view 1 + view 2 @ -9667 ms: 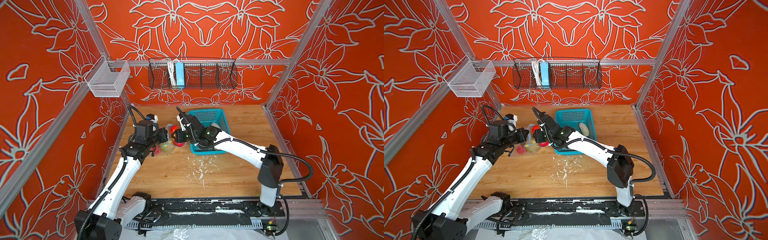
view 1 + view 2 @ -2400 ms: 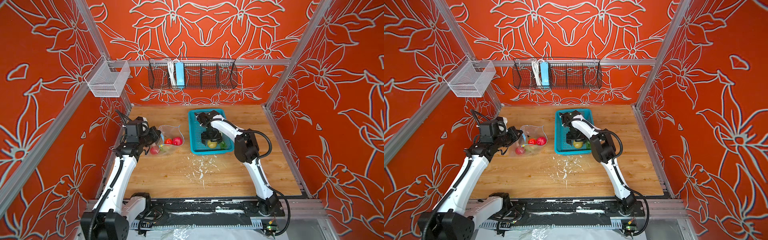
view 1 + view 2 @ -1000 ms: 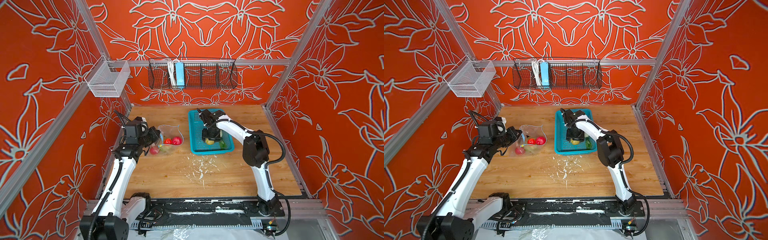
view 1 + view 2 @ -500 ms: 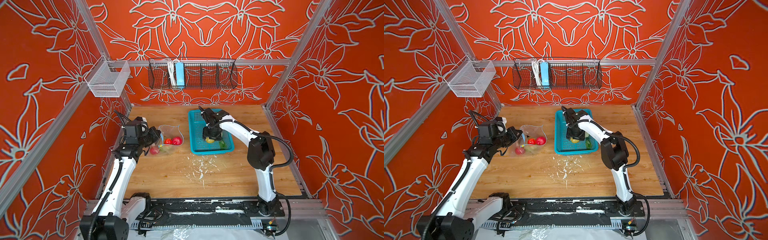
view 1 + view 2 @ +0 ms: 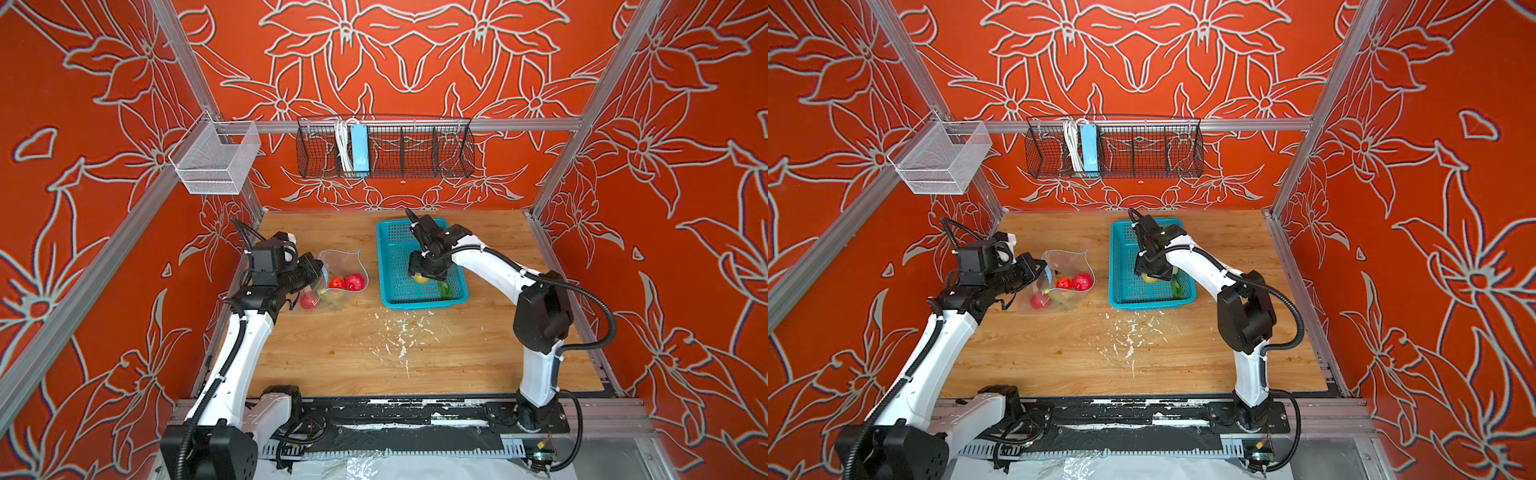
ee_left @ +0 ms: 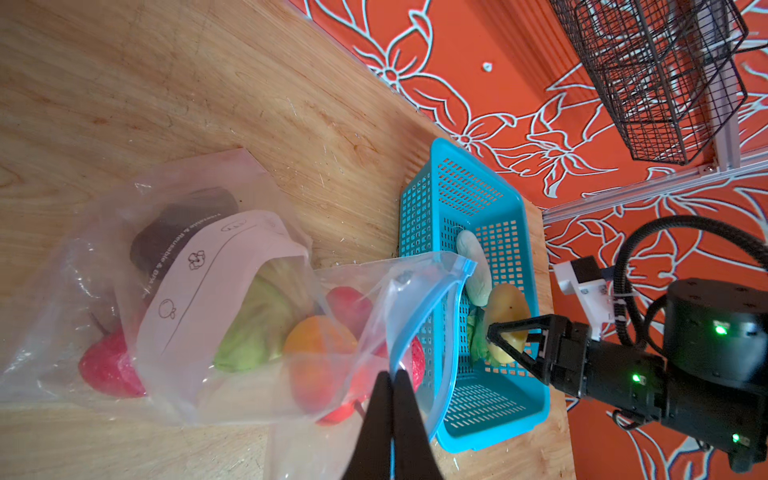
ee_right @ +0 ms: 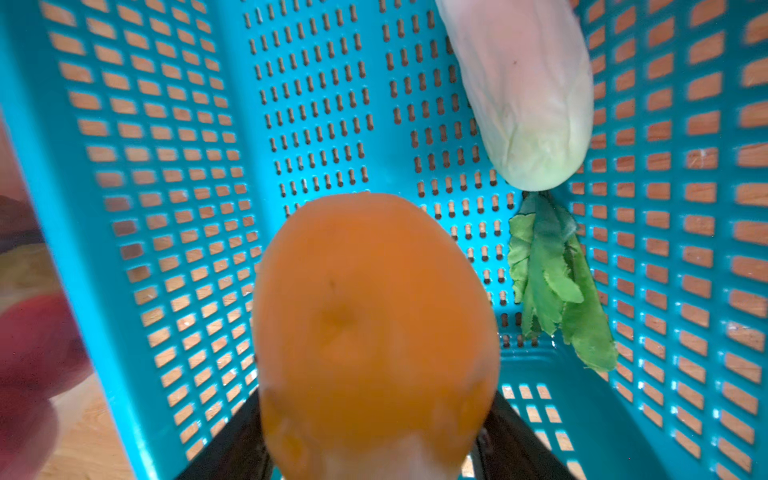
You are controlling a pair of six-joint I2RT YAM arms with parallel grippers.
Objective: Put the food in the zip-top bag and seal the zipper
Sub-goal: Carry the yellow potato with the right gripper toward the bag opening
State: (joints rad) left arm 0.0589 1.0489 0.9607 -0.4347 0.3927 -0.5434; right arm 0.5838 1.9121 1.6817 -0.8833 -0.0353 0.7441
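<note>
The clear zip-top bag (image 5: pixel 341 266) (image 6: pixel 208 266) lies left of the teal basket (image 5: pixel 390 245), its mouth gaping. Inside are red strawberries (image 5: pixel 354 281), a radish (image 5: pixel 307 301), green cabbage (image 6: pixel 253 332), an orange mango (image 6: pixel 316 345) and a dark avocado (image 6: pixel 183 224). My left gripper (image 6: pixel 392 374) (image 5: pixel 318 272) is shut on the bag's rim at the blue zipper (image 6: pixel 432 307). My right gripper (image 5: pixel 422 277) (image 6: pixel 492 336) (image 7: pixel 374 436) is inside the basket, shut on the yellow potato (image 6: pixel 507 307) (image 7: pixel 374 316). A white cucumber (image 7: pixel 528 95) and green leaves (image 7: pixel 557 278) lie in the basket.
A black wire rack (image 5: pixel 384 151) with a light-blue power strip (image 5: pixel 359 147) hangs on the back wall. A white mesh bin (image 5: pixel 214 160) hangs on the left rail. White scuff marks (image 5: pixel 399 336) dot the wooden table in front of the basket.
My right arm's elbow has swung out to the right while its gripper keeps the potato inside the basket. The left gripper and the bag have not moved.
</note>
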